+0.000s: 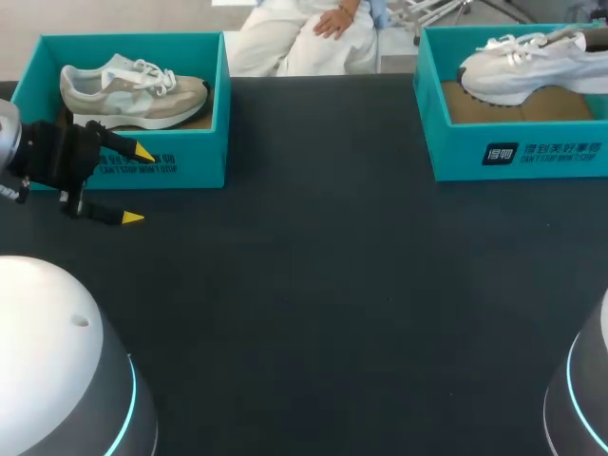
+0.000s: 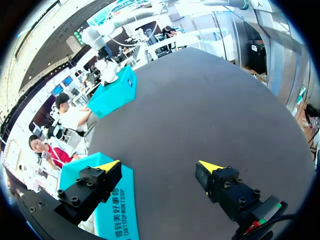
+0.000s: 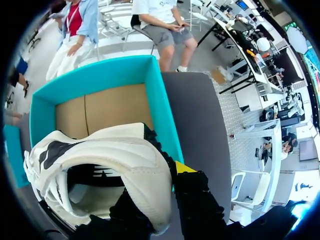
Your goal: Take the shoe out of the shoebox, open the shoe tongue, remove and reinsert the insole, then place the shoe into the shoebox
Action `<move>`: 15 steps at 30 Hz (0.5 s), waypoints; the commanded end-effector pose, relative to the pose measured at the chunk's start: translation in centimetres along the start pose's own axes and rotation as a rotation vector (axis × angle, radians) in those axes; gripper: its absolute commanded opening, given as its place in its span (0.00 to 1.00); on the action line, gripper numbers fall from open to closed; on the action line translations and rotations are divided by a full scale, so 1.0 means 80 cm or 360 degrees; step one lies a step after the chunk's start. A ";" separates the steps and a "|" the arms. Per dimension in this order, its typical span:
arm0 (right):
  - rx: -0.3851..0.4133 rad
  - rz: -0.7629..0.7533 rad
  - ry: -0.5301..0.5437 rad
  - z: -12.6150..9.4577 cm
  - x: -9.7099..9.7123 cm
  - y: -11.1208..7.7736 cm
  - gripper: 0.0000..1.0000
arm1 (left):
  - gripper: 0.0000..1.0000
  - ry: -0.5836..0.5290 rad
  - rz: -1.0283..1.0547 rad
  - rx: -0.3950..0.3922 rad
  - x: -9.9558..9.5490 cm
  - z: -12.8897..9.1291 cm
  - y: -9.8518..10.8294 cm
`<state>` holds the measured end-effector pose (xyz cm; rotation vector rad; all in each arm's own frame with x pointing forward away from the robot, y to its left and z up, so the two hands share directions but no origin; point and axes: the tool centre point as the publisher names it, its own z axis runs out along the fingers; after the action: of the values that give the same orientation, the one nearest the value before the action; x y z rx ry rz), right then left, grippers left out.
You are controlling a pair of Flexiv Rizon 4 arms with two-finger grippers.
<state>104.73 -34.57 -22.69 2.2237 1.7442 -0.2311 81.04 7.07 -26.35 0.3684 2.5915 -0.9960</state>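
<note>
Right pincer (image 3: 159, 192) clamped on heel of white shoe (image 3: 115, 155) with black side marks, over teal shoebox (image 3: 155, 105). Left pincer (image 1: 139, 184) wide open, empty.

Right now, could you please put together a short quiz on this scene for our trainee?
1. True or false: the left tool is shut on the beige shoe.
2. Which tool grips the white shoe at its heel? A: left. B: right. C: neither.
3. How many teal shoeboxes stand on the table?

Key
1. False: it hangs open in front of the left shoebox.
2. B: the right tool grips it, over the right shoebox.
3. Two.
</note>
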 end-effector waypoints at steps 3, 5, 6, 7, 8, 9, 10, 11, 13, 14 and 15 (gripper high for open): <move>0.0012 -0.0018 0.0013 0.023 0.004 0.003 0.00 | 1.00 0.0001 0.0000 -0.0005 0.001 -0.001 -0.001; 0.0018 -0.0020 0.0019 0.029 0.005 0.006 0.00 | 1.00 0.0001 0.0000 -0.0005 0.001 -0.001 -0.001; 0.0029 -0.0024 0.0023 0.034 0.006 0.007 0.00 | 1.00 0.0001 0.0000 -0.0005 0.001 -0.001 -0.001; 0.0030 -0.0028 0.0027 0.036 0.007 0.007 0.00 | 1.00 0.0001 0.0000 -0.0005 0.001 -0.001 -0.001; 0.0032 -0.0038 0.0034 0.038 0.008 0.008 0.00 | 1.00 0.0001 0.0000 -0.0005 0.001 -0.001 -0.001; 0.0037 -0.0047 0.0029 0.040 0.009 0.008 0.00 | 1.00 0.0001 0.0000 -0.0005 0.001 -0.001 -0.001; 0.0037 -0.0049 0.0030 0.043 0.010 0.008 0.00 | 1.00 0.0001 0.0000 -0.0005 0.001 -0.001 -0.001; 0.0039 -0.0054 0.0040 0.046 0.011 0.009 0.00 | 1.00 0.0001 0.0000 -0.0005 0.001 -0.001 -0.001; 0.0046 -0.0069 0.0041 0.053 0.012 0.008 0.00 | 1.00 0.0001 0.0000 -0.0005 0.001 -0.001 -0.001; 0.0048 -0.0070 0.0040 0.056 0.013 0.007 0.00 | 1.00 0.0001 0.0000 -0.0005 0.001 -0.001 -0.001; 0.0050 -0.0070 0.0042 0.059 0.013 0.007 0.00 | 1.00 0.0001 0.0000 -0.0005 0.001 -0.001 -0.001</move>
<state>105.33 -35.14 -26.75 2.2154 1.8150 -0.2417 81.04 7.08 -26.35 0.3682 2.5915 -0.9959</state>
